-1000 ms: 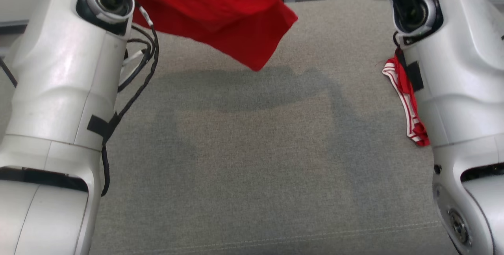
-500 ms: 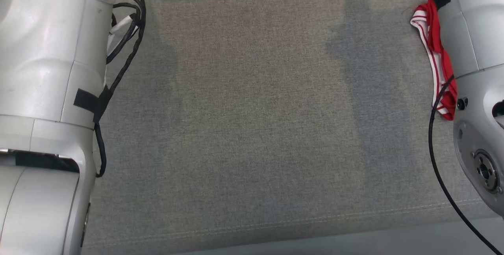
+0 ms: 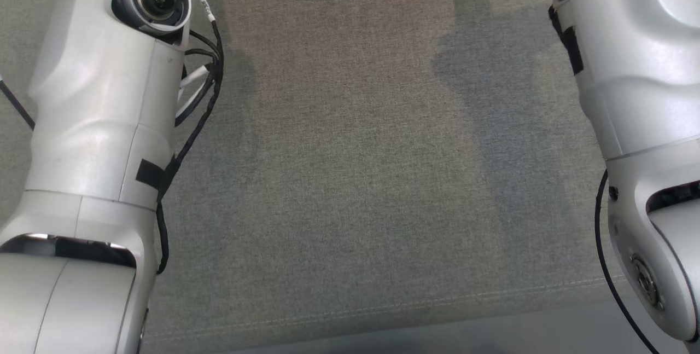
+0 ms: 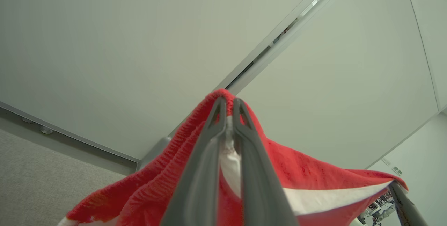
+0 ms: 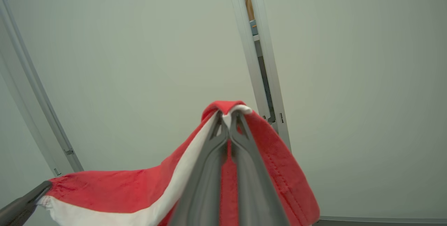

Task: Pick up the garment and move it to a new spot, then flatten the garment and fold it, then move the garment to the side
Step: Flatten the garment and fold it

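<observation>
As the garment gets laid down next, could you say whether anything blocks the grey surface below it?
Nothing visible does: the left gripper and right gripper hold the garment up over the grey surface.

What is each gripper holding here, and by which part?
Both hold the red garment. The left gripper pinches a ribbed edge and the right gripper a red-and-white edge, with the cloth spanning between them.

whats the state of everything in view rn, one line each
garment, held up by two edges, sagging between them
left gripper, shut on the garment's ribbed edge
right gripper, shut on the garment's hemmed edge
grey fabric surface, flat, with shadows across it
</observation>
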Motion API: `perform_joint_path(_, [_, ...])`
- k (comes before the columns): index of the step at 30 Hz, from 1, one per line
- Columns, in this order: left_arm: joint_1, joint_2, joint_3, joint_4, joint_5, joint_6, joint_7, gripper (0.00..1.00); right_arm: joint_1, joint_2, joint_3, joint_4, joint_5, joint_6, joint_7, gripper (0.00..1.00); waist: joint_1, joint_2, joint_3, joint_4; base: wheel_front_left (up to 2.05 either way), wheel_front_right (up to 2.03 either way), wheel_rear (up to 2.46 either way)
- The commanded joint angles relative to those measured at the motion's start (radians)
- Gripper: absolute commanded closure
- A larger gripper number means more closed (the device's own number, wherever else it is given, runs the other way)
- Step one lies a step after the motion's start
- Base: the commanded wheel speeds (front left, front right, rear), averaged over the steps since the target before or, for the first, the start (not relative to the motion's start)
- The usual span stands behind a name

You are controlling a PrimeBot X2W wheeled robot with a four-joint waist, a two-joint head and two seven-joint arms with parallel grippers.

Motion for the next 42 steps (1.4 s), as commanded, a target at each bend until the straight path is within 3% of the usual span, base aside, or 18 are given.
perform_joint_path(1, [0.024, 0.001, -0.022, -0.014, -0.022, -0.004, 0.013, 1.00, 0.026, -0.004, 0.029, 0.012, 0.005, 0.000, -0.002, 1.00, 0.0000, 0.0000, 0.005, 0.013, 0.00, 0.00, 0.00])
perform_joint_path(5, [0.069, 0.004, -0.069, -0.026, -0.053, -0.004, 0.049, 1.00, 0.064, -0.016, 0.091, 0.032, 0.052, 0.000, 0.046, 1.00, 0.0000, 0.0000, -0.013, 0.027, 0.00, 0.00, 0.00])
perform_joint_path(12, [0.204, 0.031, -0.126, -0.035, -0.112, -0.005, 0.176, 1.00, 0.185, -0.056, 0.097, 0.024, 0.165, 0.000, 0.277, 1.00, 0.0000, 0.0000, -0.096, 0.053, 0.00, 0.00, 0.00])
perform_joint_path(18, [0.369, 0.078, -0.178, -0.042, -0.137, -0.005, 0.301, 1.00, 0.373, -0.084, 0.089, -0.059, 0.214, 0.000, 0.482, 1.00, 0.0000, 0.0000, -0.205, 0.058, 0.00, 0.00, 0.00])
perform_joint_path(28, [0.628, 0.130, -0.222, -0.146, -0.162, 0.034, 0.400, 1.00, 0.724, -0.105, 0.019, -0.313, 0.227, 0.000, 0.771, 1.00, 0.0000, 0.0000, -0.354, 0.061, 0.00, 0.00, 0.00])
perform_joint_path(36, [0.823, 0.182, -0.239, -0.295, -0.173, 0.116, 0.446, 1.00, 1.041, -0.141, -0.035, -0.637, 0.172, 0.000, 1.075, 1.00, 0.0000, 0.0000, -0.423, 0.060, 0.00, 0.00, 0.00])
perform_joint_path(42, [0.943, 0.214, -0.245, -0.385, -0.180, 0.179, 0.456, 1.00, 1.203, -0.156, -0.074, -0.806, 0.149, 0.000, 1.214, 1.00, 0.0000, 0.0000, -0.449, 0.053, 0.00, 0.00, 0.00])
